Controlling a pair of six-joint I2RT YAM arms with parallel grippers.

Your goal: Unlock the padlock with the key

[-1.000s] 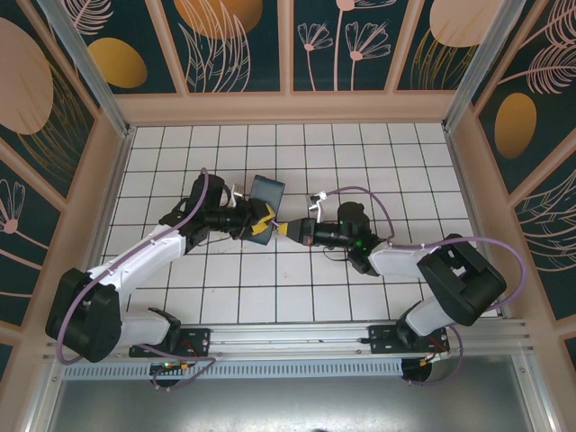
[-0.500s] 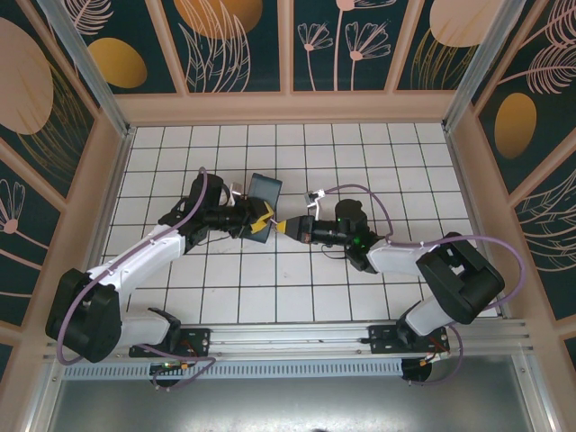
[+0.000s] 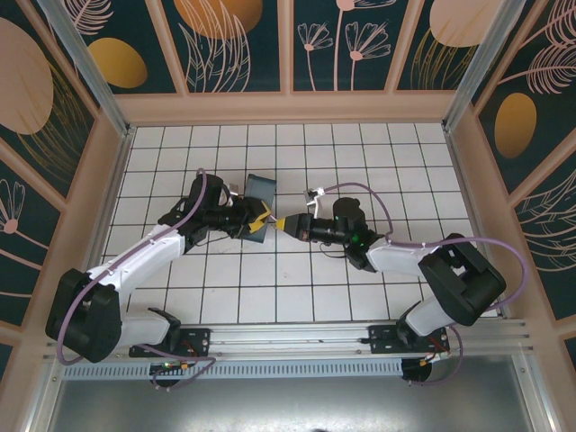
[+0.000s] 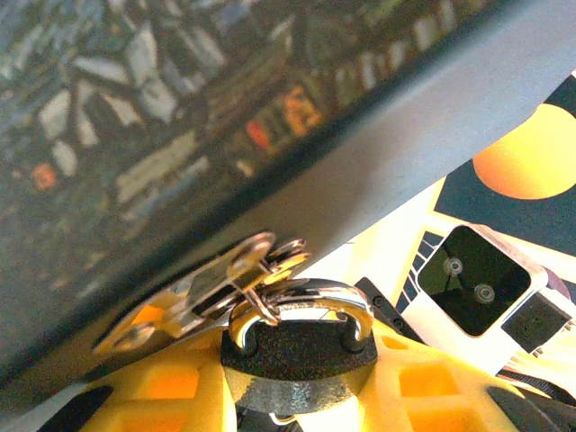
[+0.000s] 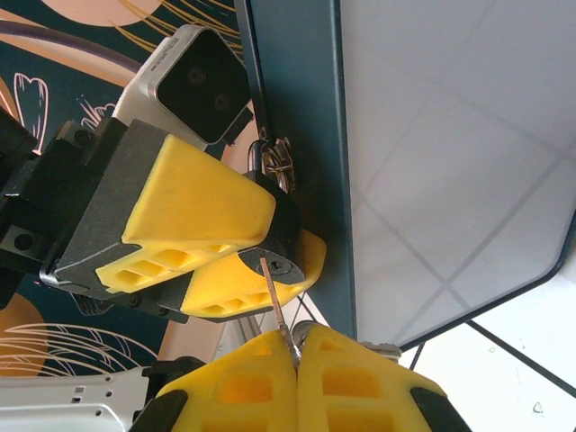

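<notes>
Slippage worries me: from above, left gripper [image 3: 260, 221] and right gripper [image 3: 290, 224] meet beside the box [image 3: 262, 186]; left wrist has its fingers [image 4: 162, 387] pinching the padlock [image 4: 297, 349] on the hasp [image 4: 211, 288]; right wrist has the key [image 5: 277, 306] squeezed tight, tip at the keyhole [image 5: 273, 263], so a skewed push could skate off.

padlock [image 4: 299, 349]: black body, silver shackle | key [image 5: 275, 301]: grey | floor [image 3: 360, 153]: white, gridded
</notes>
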